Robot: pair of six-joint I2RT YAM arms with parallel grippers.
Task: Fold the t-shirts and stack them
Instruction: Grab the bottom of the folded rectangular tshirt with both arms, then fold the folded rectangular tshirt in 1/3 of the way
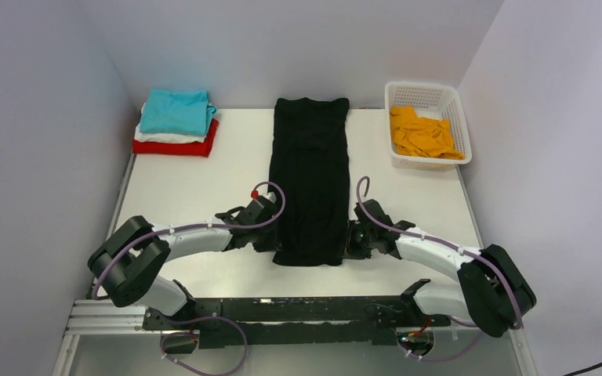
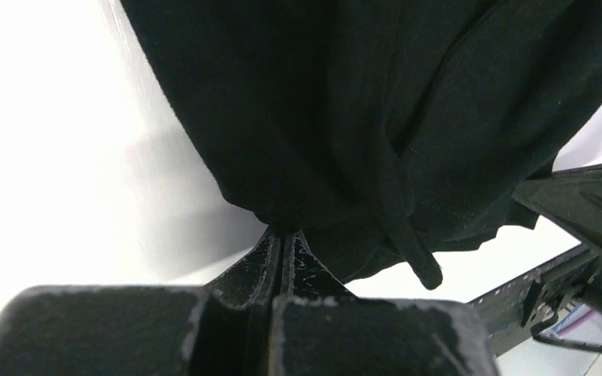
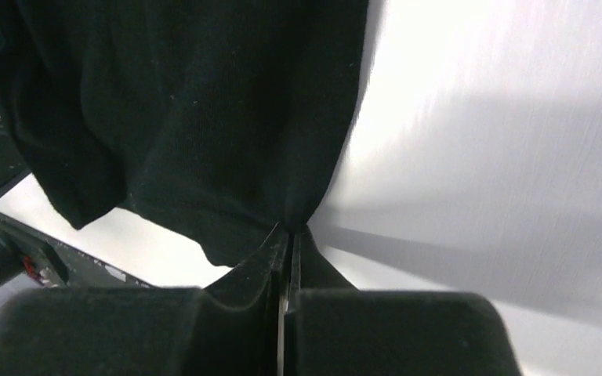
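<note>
The black t-shirt (image 1: 310,176) lies as a long narrow strip down the middle of the table, sleeves folded in. My left gripper (image 1: 270,235) is shut on its near left hem corner; in the left wrist view the closed fingertips (image 2: 284,239) pinch the black cloth (image 2: 376,102). My right gripper (image 1: 350,239) is shut on the near right hem corner; in the right wrist view its tips (image 3: 290,233) pinch the cloth (image 3: 188,102), which hangs slightly off the table. A stack of folded teal (image 1: 175,110), white and red (image 1: 174,145) shirts sits at the far left.
A white lattice basket (image 1: 427,94) at the far right holds a crumpled orange shirt (image 1: 423,133). White walls enclose the table on three sides. The black arm-mount rail (image 1: 282,309) runs along the near edge.
</note>
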